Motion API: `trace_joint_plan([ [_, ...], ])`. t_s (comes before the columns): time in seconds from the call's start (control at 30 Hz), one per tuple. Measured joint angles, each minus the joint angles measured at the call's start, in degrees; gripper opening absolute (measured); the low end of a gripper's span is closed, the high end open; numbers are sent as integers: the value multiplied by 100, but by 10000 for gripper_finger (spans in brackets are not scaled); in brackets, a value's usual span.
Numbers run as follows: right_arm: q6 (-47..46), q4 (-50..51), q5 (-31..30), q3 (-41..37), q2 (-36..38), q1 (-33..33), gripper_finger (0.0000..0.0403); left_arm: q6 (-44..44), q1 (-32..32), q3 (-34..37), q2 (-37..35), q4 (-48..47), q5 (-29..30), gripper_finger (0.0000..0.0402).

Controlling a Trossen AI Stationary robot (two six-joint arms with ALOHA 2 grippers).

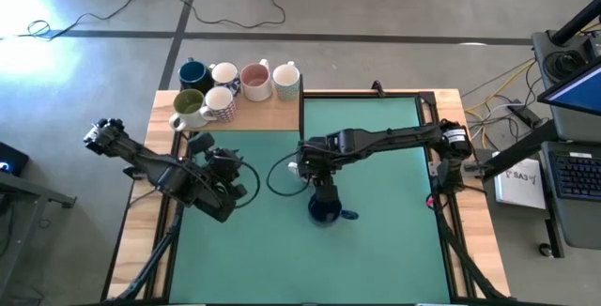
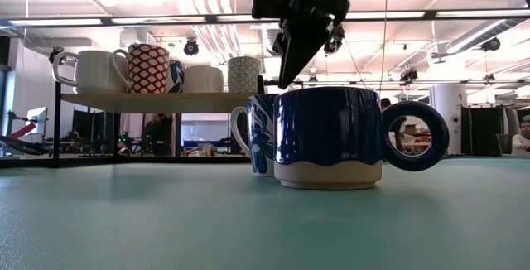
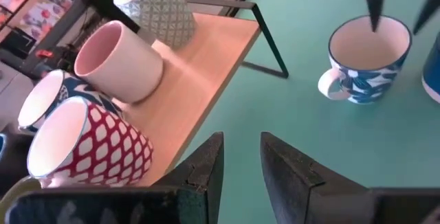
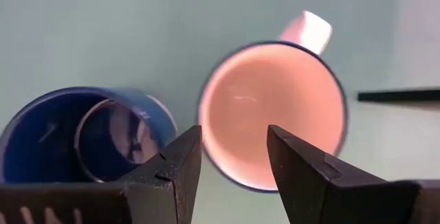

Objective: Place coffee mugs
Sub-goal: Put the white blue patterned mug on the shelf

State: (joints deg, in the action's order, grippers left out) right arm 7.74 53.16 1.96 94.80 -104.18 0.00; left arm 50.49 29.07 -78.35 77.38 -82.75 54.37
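High view: the right arm reaches leftward across the green worktop [image 1: 394, 250], its right pincer [image 1: 322, 196] spread, pointing down above a dark blue mug [image 1: 326, 211] and a white-and-blue mug [image 3: 363, 62] at centre frame. The left pincer [image 3: 240, 159], slightly parted and empty, waits lower left. Six mugs [image 1: 239, 85] stand on the wooden shelf [image 1: 263, 118], upper left.
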Motion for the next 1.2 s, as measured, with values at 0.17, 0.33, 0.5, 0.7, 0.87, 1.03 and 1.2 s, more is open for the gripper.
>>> trace_joint_plan([
  [0.17, -214, -109, 275, -154, 0, -119, 155, -30, -10, 2, -64, -69, -107, 79],
  [0.33, -231, -126, 310, -244, -8, -128, 155, -39, -10, 4, -187, -132, -133, 79],
  [0.5, -763, -235, 313, -141, -3, -141, 155, -28, -10, 4, -303, -128, -110, 79],
  [0.7, -1772, -737, 323, -137, -17, -176, 155, -54, -10, 4, -373, -137, -103, 79],
  [0.87, -2083, -1064, 303, -168, -17, -193, 155, -194, -10, 4, -441, -268, -215, 79],
  [1.03, -2175, -1183, 302, -220, -186, -191, 155, -196, -10, 4, -501, -472, -247, 79],
  [1.2, -2176, -1194, 312, -229, -378, -189, 155, -196, -10, 4, -556, -533, -248, 79],
])
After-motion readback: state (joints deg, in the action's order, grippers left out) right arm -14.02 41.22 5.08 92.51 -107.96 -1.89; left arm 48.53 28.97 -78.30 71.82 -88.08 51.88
